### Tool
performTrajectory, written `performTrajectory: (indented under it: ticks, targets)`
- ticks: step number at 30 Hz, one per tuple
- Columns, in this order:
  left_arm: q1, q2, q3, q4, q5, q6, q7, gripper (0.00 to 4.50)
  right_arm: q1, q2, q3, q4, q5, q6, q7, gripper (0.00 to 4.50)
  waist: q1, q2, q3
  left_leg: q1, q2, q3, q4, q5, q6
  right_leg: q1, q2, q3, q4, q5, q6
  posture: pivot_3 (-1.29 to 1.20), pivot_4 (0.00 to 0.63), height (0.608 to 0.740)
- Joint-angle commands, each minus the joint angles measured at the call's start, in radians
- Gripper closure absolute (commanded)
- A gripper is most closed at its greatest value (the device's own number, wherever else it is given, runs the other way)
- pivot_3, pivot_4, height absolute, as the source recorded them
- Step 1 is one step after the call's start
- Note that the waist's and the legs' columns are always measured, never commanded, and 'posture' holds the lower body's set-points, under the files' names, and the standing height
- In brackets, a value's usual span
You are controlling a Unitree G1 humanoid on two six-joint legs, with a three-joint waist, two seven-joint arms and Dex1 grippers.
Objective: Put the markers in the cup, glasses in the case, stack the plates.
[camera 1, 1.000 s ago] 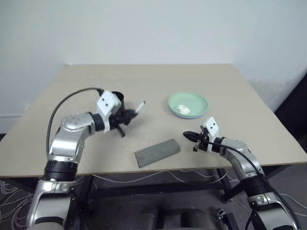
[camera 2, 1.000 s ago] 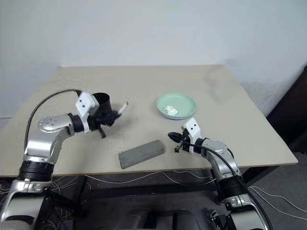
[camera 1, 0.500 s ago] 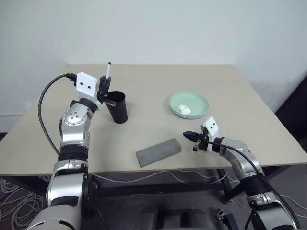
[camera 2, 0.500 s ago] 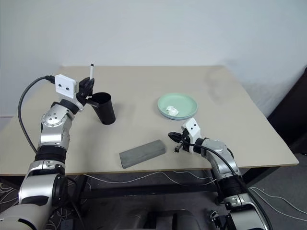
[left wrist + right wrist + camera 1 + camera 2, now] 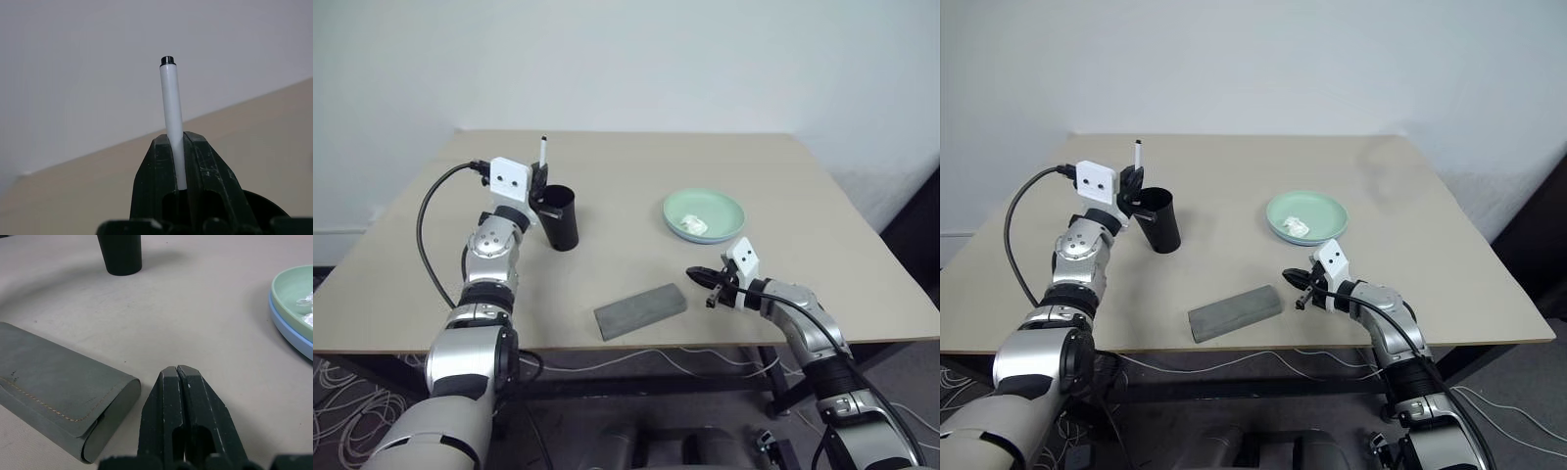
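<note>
Swinging up from low over the tabletop [image 5: 636, 166], the left claw [image 5: 536, 186], clamped on the upright marker [image 5: 543, 152], sat just beside the cup [image 5: 557, 217]; it needed centring over the rim before release. Right claw [image 5: 697, 277] stayed shut.

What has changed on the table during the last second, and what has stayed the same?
The left gripper, shut on a marker, swung from lying low in front of the cup to stand by its rim, turning the marker from slanted to upright. The marker is not yet in the cup. The right gripper, the case and the stacked plates stayed as they were.
</note>
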Motion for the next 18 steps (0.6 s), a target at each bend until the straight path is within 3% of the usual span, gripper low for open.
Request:
performTrajectory:
  ticks: [1,9,17,18]
  targets:
    - [-0.051,-0.005,0.0,-0.005,0.001,-0.03,-0.006,4.46,-0.013,-0.002,-0.032,-0.045,0.022,-0.01,0.003,4.5,0.0,0.0,0.0,0.0,0.0,0.0,0.0,0.0,0.0,0.0,0.0,0.0,0.0,0.0,0.0,0.0,0.0,0.74]
    - [-0.059,-0.011,-0.004,0.01,0.007,-0.034,-0.013,4.46,-0.034,0.025,-0.098,-0.146,0.149,0.025,0.035,4.5,-0.001,0.0,0.0,0.0,0.0,0.0,0.001,0.0,0.001,0.0,0.0,0.0,0.0,0.0,0.0,0.0,0.0,0.74]
    - [-0.059,-0.015,-0.003,0.018,0.008,-0.023,-0.024,4.46,-0.043,0.024,-0.106,-0.169,0.159,0.034,0.033,4.5,0.0,-0.001,0.0,0.0,0.0,0.0,0.001,-0.001,0.001,0.0,0.0,0.0,0.0,0.0,0.001,0.0,0.0,0.74]
    - [-0.06,-0.015,-0.002,0.019,0.008,-0.021,-0.026,4.2,-0.043,0.024,-0.106,-0.168,0.158,0.033,0.032,4.5,0.0,-0.001,0.0,0.0,0.0,0.0,0.001,-0.001,0.001,0.0,0.0,0.0,0.0,0.0,0.001,0.0,0.0,0.74]
